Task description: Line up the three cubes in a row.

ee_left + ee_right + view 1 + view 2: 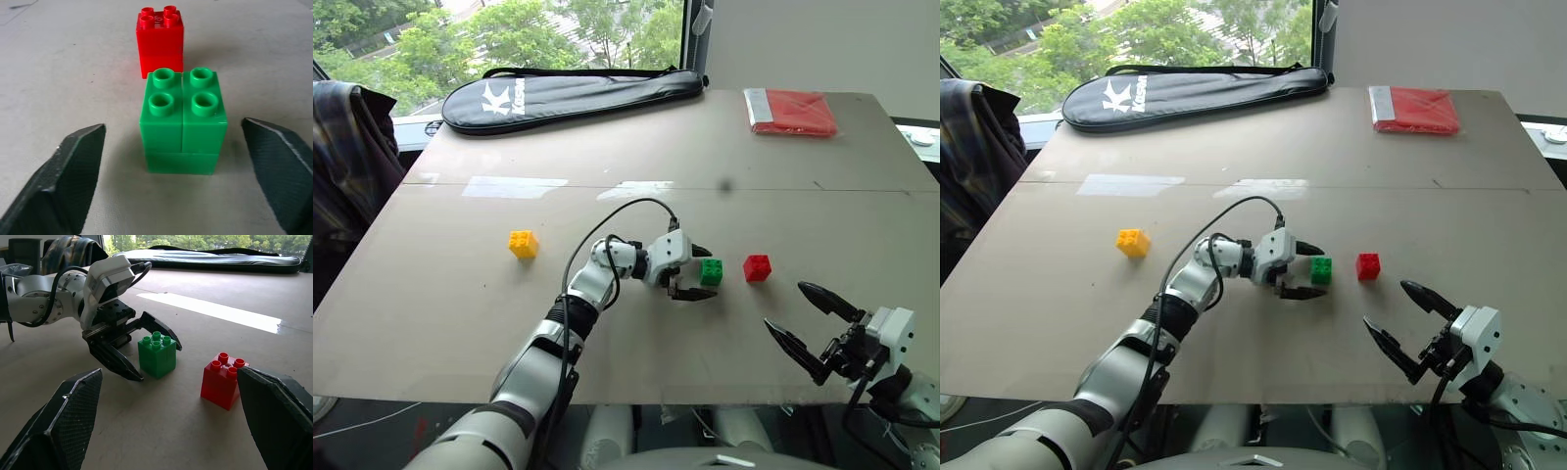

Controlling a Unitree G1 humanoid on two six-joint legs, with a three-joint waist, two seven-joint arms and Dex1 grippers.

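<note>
The green cube [712, 271] stands on the table [607, 157] between the spread fingers of my left gripper [697, 272], which is open and touches neither of its sides. In the left wrist view the green cube [183, 120] sits apart from both fingers. Just to its right rests the red cube [757, 267]. Far to the left lies the yellow cube [524, 244], alone. My right gripper [813, 326] hovers open near the table's front right edge, nothing between its fingers.
A black racket bag [568, 93] lies along the table's far edge. A flat red packet [793, 111] sits at the far right corner. A plaid garment [342, 157] hangs at the left side.
</note>
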